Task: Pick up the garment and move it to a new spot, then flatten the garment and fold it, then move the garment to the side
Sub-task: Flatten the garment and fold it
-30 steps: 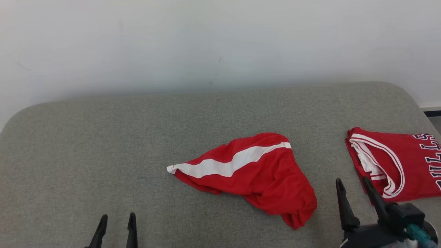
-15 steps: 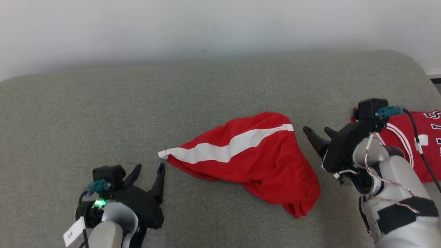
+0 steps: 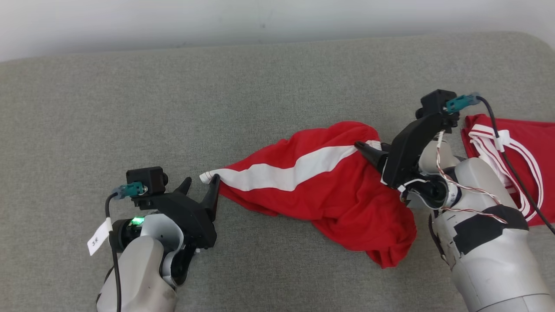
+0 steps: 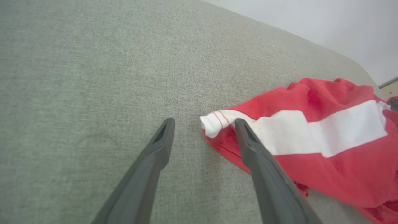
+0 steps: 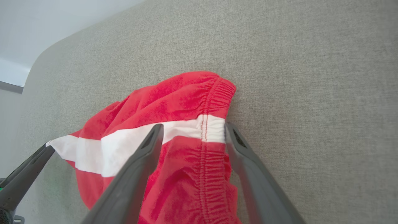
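Left end effector (image 4: 204, 123) and right end effector (image 5: 194, 127) both spread; you risk the left catching only the shorts' (image 3: 329, 190) hem tip (image 4: 211, 124), which could slip on lift.

Garment (image 3: 329, 190) mid-cushion (image 3: 130, 108); left tool (image 3: 200, 181) at its left tip, right tool (image 3: 367, 146) straddling right end; jersey (image 3: 535, 134) farther right.

Pale forearm (image 3: 490, 260), black mount (image 3: 407, 149), teal plug (image 3: 459, 103).
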You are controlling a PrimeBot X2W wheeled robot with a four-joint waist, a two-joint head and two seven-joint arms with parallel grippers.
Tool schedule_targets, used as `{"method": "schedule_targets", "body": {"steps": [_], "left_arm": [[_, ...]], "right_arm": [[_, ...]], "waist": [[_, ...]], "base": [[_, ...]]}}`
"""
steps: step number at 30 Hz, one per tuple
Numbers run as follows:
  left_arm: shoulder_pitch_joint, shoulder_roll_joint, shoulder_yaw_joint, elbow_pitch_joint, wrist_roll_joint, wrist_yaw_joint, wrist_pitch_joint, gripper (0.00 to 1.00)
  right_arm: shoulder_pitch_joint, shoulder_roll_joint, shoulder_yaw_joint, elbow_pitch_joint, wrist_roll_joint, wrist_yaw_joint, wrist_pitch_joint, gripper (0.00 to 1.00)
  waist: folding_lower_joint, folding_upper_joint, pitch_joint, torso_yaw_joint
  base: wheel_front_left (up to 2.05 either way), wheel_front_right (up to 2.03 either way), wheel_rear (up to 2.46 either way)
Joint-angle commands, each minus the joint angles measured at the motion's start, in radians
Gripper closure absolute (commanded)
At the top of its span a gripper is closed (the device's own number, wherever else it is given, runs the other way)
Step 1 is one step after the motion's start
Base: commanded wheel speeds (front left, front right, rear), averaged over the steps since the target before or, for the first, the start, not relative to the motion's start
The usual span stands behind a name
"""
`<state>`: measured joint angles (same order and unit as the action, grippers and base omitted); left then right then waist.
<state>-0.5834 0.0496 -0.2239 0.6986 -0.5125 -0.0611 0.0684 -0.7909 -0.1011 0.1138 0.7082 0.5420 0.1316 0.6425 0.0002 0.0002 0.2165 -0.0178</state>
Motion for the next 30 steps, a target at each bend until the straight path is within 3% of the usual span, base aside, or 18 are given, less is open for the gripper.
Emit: {"method": "schedule_targets", "body": {"steps": [1,15,16,17,18,19,20,21,30], "left_arm": [[-0.022,0.002,-0.01,0.019,-0.018,0.007,-0.01,0.0],[-0.071,0.002,-0.088,0.05,-0.077,-0.01,-0.052,0.0],[-0.072,0.002,-0.093,0.049,-0.079,-0.016,-0.052,0.04],[-0.071,0.002,-0.099,0.048,-0.081,-0.02,-0.055,0.23],[-0.07,0.002,-0.103,0.048,-0.086,-0.025,-0.056,0.86],[-0.066,0.002,-0.11,0.053,-0.091,-0.028,-0.047,1.0],[-0.061,0.002,-0.116,0.059,-0.094,-0.031,-0.04,1.0],[-0.059,0.002,-0.121,0.061,-0.098,-0.035,-0.038,1.0],[-0.077,0.011,-0.125,0.067,-0.102,-0.032,-0.09,1.0]], "right_arm": [[-0.011,0.01,0.019,0.011,0.014,-0.002,-0.006,0.0],[-0.027,-0.002,0.1,0.02,0.128,-0.002,-0.091,0.0],[-0.025,-0.005,0.105,0.019,0.134,-0.002,-0.096,0.0],[-0.023,-0.01,0.11,0.019,0.141,-0.002,-0.1,0.0],[-0.022,-0.014,0.115,0.019,0.147,-0.002,-0.104,0.07],[-0.021,-0.017,0.122,0.018,0.15,-0.002,-0.114,0.57],[-0.021,-0.021,0.128,0.019,0.15,-0.002,-0.124,0.85],[-0.021,-0.022,0.137,0.021,0.153,-0.002,-0.132,1.0],[-0.05,-0.042,0.185,0.013,0.187,-0.002,-0.222,1.0]], "waist": [[-0.0002,-0.0002,0.014,-0.001],[-0.0002,-0.0002,0.023,0.01],[-0.0002,-0.0002,0.021,0.011],[-0.0002,-0.0002,0.017,0.011],[-0.0002,-0.0002,0.015,0.01],[-0.0002,-0.0002,0.012,0.009],[-0.0002,-0.0002,0.01,0.008],[-0.0002,-0.0002,0.007,0.006],[-0.0002,-0.0002,0.003,0.001]], "base": [[0.0,0.0,0.0],[0.0,0.0,0.0],[0.0,0.0,0.0],[0.0,0.0,0.0],[0.0,0.0,0.0],[0.0,0.0,0.0],[0.0,0.0,0.0],[0.0,0.0,0.0],[0.0,0.0,0.0]]}}
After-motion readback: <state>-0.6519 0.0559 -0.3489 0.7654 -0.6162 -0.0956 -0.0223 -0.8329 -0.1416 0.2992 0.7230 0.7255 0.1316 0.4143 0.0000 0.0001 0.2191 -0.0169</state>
